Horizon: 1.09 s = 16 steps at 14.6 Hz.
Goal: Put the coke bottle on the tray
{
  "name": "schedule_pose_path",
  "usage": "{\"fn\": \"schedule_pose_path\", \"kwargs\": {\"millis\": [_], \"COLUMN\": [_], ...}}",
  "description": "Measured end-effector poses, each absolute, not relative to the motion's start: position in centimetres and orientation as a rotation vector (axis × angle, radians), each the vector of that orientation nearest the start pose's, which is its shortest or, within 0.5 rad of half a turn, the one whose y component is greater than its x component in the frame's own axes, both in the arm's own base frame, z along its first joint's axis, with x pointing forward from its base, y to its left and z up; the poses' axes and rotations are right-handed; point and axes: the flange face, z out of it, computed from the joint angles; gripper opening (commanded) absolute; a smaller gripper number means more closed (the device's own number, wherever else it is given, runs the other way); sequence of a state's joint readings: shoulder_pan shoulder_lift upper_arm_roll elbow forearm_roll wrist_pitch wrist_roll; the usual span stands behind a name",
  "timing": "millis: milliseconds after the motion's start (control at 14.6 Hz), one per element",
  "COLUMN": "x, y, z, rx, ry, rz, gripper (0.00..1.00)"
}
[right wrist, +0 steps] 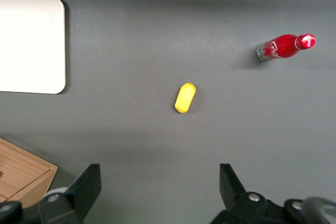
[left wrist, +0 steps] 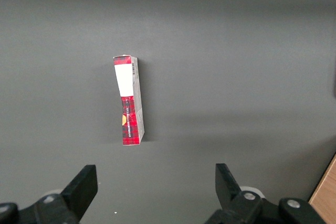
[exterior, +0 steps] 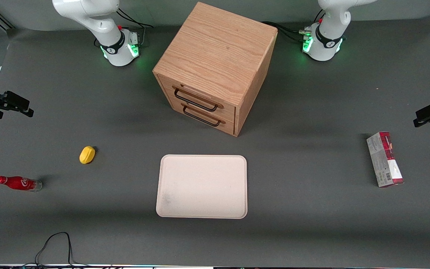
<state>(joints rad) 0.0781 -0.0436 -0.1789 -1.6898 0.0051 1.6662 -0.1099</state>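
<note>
While nothing had yet been grasped, the gripper point(right wrist: 157, 192) was held high above the table point(exterior: 312, 224), its fingers point(right wrist: 86, 187) spread wide apart and empty. The bottle point(exterior: 18, 183) was seen lying on its side near the working arm's end of the table, well apart from the tray point(exterior: 201, 185), which sat in front of the cabinet point(exterior: 215, 67) and carried nothing. A yellow lemon-like object point(exterior: 87, 154) lay between bottle and tray, somewhat farther from the front camera than the bottle. In the wrist view the bottle point(right wrist: 283, 46), the yellow object point(right wrist: 185, 97) and a corner of the tray point(right wrist: 31, 43) were all visible. A red-and-grey carton point(exterior: 385, 159) lay toward the parked arm's end and played no part.

The step in hand was judged to be the approach. It would be done well if the gripper were brought directly over the bottle's red body, turned so the fingers straddled its narrow width and not its length, and lowered clear of the yellow object. Because the bottle is round and could roll, a centred, firm closing was judged advisable.
</note>
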Motion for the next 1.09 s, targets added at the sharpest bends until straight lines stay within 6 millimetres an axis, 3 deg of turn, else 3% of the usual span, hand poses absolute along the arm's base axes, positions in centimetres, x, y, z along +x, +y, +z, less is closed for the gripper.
{"fn": "schedule_pose_path", "kwargs": {"millis": [615, 889, 1094], "x": [54.2, 55.6, 58.8], "y": [-6.5, -11.7, -16.4], "z": [58.9, 57.5, 54.6], "rx": [-3.127, -3.138, -3.157], "ry": [0.026, 0.136, 0.117], "rz": [0.016, -0.008, 0.010], "gripper": [1.00, 1.00, 1.00]}}
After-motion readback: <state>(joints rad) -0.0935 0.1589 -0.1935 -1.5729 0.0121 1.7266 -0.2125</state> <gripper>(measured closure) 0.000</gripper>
